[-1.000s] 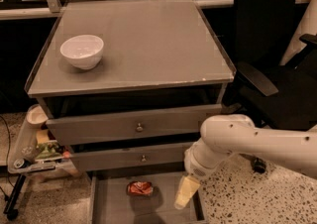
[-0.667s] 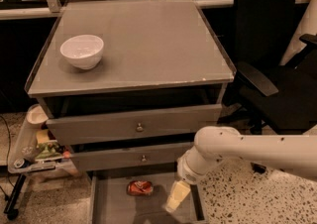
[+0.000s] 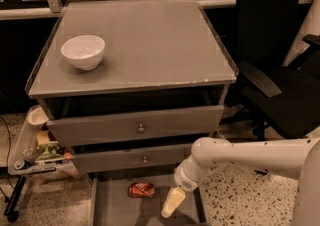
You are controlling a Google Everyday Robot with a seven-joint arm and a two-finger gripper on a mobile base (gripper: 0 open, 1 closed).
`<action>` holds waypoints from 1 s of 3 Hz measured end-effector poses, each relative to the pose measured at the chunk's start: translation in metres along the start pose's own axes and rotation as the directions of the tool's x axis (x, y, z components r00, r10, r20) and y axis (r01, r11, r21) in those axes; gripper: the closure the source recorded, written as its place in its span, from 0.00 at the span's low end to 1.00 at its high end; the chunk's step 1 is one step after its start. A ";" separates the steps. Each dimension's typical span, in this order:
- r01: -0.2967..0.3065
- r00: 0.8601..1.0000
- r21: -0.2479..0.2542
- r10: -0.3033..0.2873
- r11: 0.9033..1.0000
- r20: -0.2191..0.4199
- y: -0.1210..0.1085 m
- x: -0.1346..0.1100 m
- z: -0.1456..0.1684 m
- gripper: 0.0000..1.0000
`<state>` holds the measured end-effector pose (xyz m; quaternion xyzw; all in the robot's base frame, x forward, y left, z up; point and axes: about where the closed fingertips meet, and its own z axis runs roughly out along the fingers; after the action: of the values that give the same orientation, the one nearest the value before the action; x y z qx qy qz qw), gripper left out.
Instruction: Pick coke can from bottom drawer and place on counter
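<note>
The coke can (image 3: 141,189) lies on its side on the floor of the open bottom drawer (image 3: 115,210), near the drawer's back. My gripper (image 3: 171,203) hangs over the drawer's right part, just right of and a little in front of the can, apart from it. My white arm reaches in from the right. The counter (image 3: 150,45) is the grey cabinet top above.
A white bowl (image 3: 83,51) stands on the counter's left part. Two knobbed drawers (image 3: 141,128) sit slightly ajar above the bottom one. A black office chair (image 3: 280,70) stands to the right. A small cart with clutter (image 3: 35,152) stands at the left.
My arm and gripper have moved left and lower, closer to the coke can in the bottom drawer. The can has not moved.
</note>
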<state>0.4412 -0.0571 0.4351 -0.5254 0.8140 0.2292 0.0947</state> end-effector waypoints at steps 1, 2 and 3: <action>0.015 1.000 0.008 -0.015 1.000 -0.006 -0.010 0.000 0.023 0.00; 0.017 0.999 0.024 -0.018 1.000 0.038 -0.038 0.000 0.052 0.00; 0.013 0.997 0.034 -0.016 0.999 0.078 -0.065 0.000 0.081 0.00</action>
<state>0.4926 -0.0413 0.3459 -0.5202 0.8095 0.2351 0.1368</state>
